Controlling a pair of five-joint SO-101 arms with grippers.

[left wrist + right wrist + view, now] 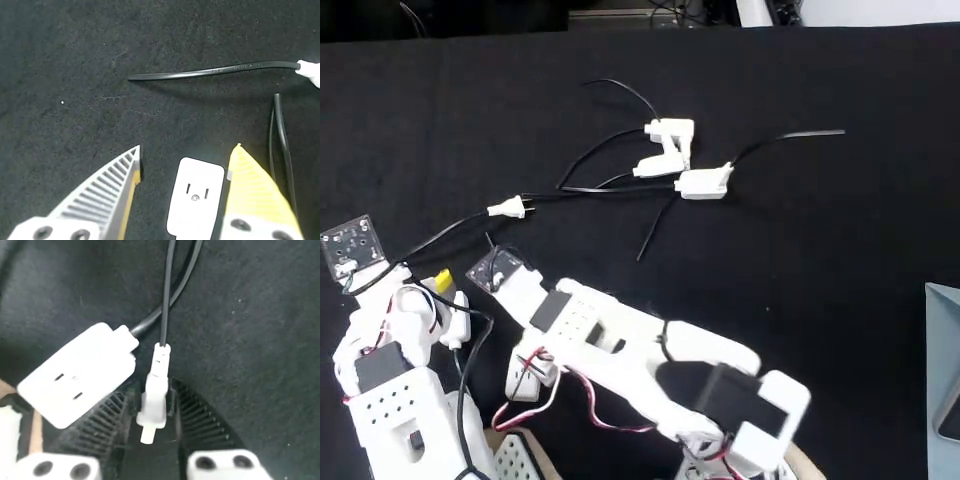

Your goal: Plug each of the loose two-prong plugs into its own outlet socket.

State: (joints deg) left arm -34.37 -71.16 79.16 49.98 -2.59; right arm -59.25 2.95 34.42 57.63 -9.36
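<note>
Right gripper pinches a white plug by its body, cord trailing away, with an outlet socket just beside it, likely lining up to insert. Left gripper is spread, a white socket against its yellow finger, probably to brace it. Farther out on the black table lies a loose plug; beyond it is a white connector cluster, mating unclear.

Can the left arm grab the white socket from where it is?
Probably yes. The left gripper is open, and the white socket lies inside its reach, right against the yellow finger. Nothing sits in the way.
</note>
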